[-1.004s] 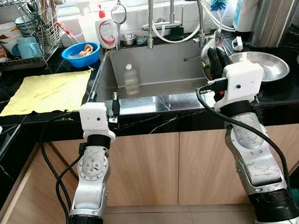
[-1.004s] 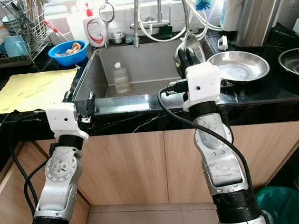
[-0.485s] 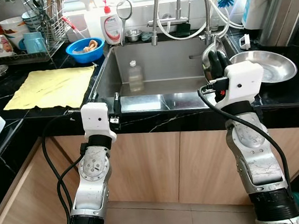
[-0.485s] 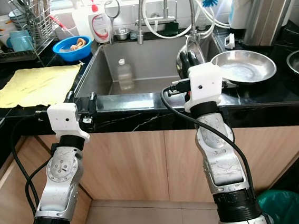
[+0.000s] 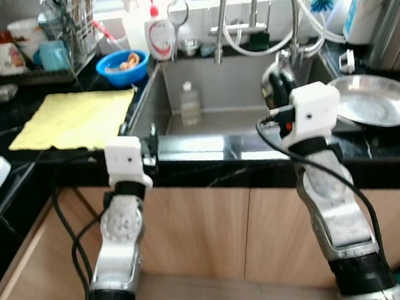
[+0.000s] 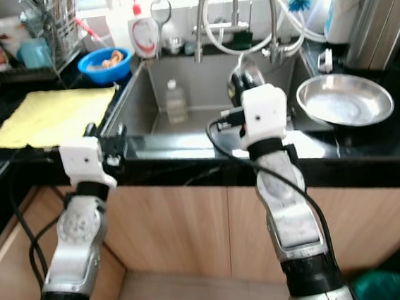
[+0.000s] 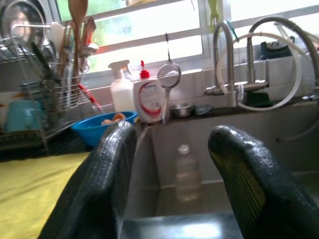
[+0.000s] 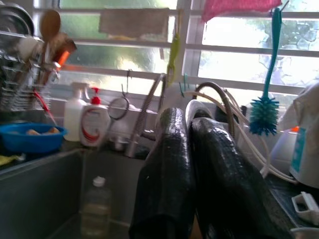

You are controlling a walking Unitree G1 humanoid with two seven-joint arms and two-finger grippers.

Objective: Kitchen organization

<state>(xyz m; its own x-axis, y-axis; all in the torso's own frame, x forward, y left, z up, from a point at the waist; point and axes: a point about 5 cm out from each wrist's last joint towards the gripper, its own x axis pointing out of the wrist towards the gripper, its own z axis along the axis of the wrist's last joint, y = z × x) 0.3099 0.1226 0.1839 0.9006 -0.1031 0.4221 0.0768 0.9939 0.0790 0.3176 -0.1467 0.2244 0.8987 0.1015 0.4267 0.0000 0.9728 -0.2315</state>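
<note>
R gripper [image 5: 277, 86], centre-right of frame above the sink [image 5: 216, 95] edge, fingers pinched on the rim of a round steel dish. Steel pan [image 5: 378, 99] lies just right of it on the counter, far from L arm, so R arm likely does the drop. L gripper [image 7: 169, 184], lower left at the sink's front rim, fingers spread, nothing in them.
</note>
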